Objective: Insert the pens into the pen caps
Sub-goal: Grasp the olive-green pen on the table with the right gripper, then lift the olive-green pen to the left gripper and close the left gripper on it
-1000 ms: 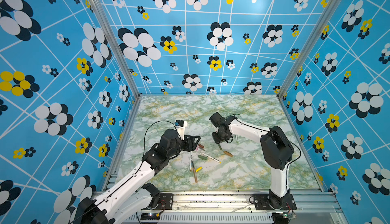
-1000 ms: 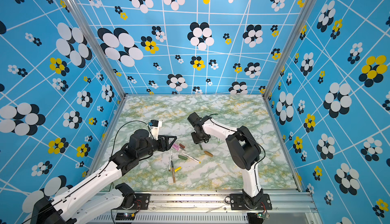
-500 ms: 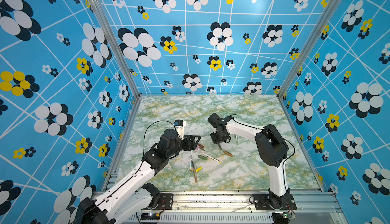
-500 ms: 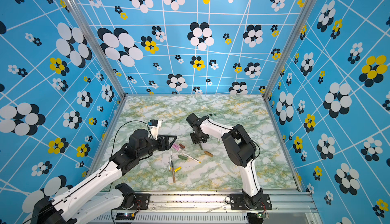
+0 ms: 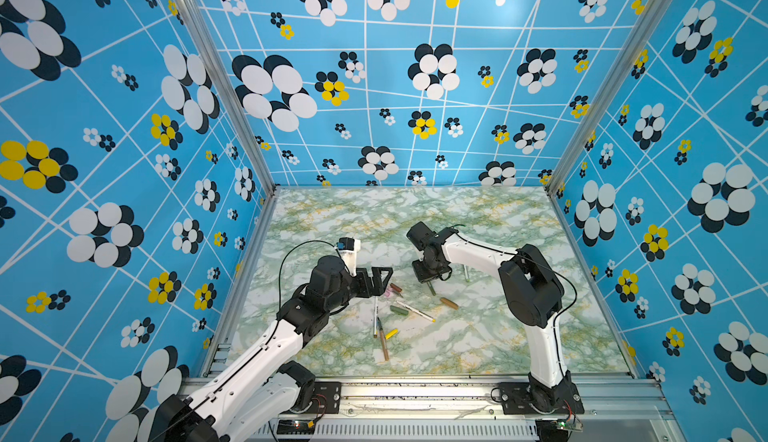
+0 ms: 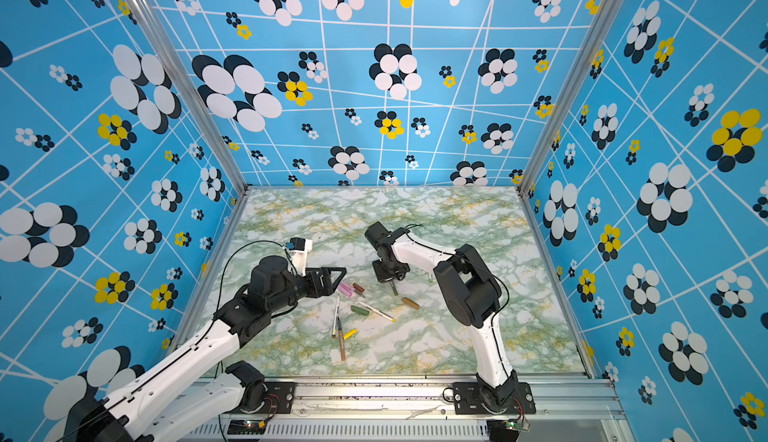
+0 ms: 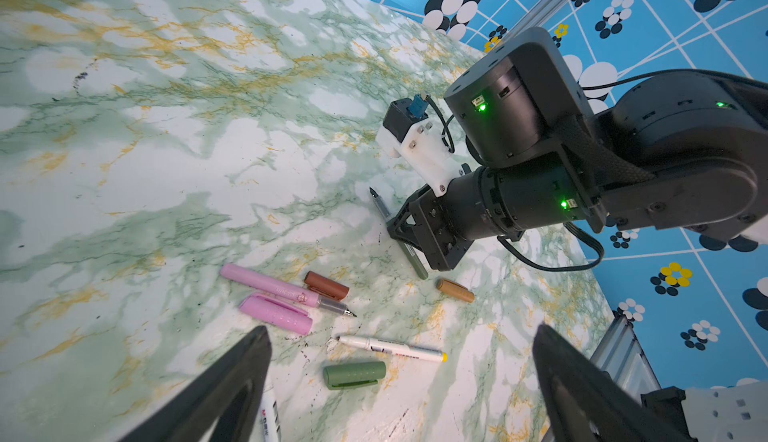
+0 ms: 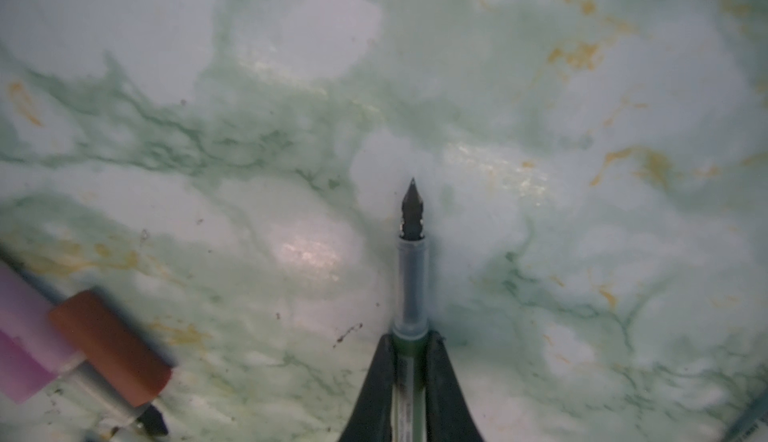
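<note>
Right gripper (image 8: 409,342) is clamped on the dark green pen (image 8: 411,277), nib poking out front. Left gripper (image 7: 400,329) is spread wide, holding nothing. In a top view the green cap (image 5: 399,310) lies flat on the table (image 5: 478,336) about 5 o'clock from the left gripper. Its long axis runs roughly 10-to-4, and the left arm looks nearer. From the right gripper it's around 8 o'clock.

Basically nothing legible here

A few pens carry print, but it's all too small or blurry to make out. There's faint lettering along the pink pen (image 7: 278,288) and red and dark marks on the white pen with the yellow end (image 7: 392,346). The second white pen (image 7: 270,411), at the frame edge, has a red logo with dark characters, and the green pen (image 8: 411,290) has tiny print on its barrel.
</note>
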